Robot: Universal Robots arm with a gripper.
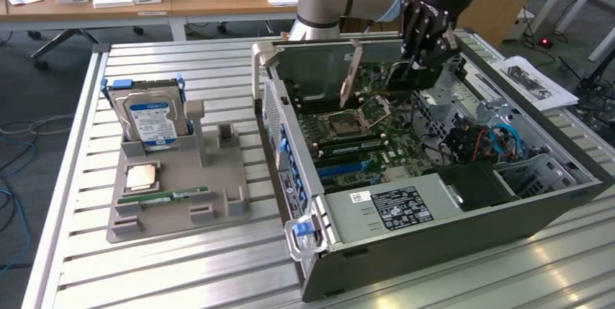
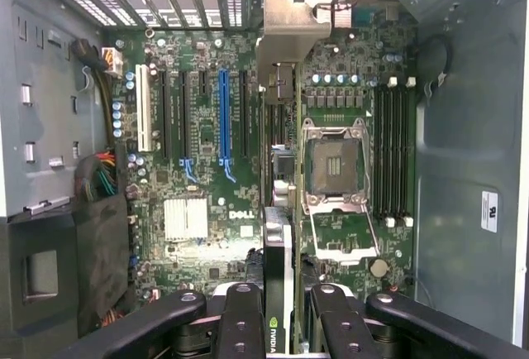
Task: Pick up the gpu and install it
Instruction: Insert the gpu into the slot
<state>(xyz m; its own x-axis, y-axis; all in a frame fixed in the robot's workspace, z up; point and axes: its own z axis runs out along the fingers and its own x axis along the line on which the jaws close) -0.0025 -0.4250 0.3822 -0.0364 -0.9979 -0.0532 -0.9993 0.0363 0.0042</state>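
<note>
So, exterior view, left to right: tray (image 1: 223, 213) with drive (image 1: 154, 122) and memory stick (image 1: 178, 197), well apart from action. Then open case (image 1: 480, 215). gpu (image 1: 350, 71) hangs edge-down over motherboard (image 2: 207, 169), beside blue slot (image 2: 223, 119), looks unseated. Gripper (image 1: 423, 57) clenched on gpu's upper edge. My guess: light, stiff, fragile. Hold by bare top edge, skip contacts, no twisting.

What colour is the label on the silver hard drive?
The silver hard drive's label is blue and white; exterior view.
</note>
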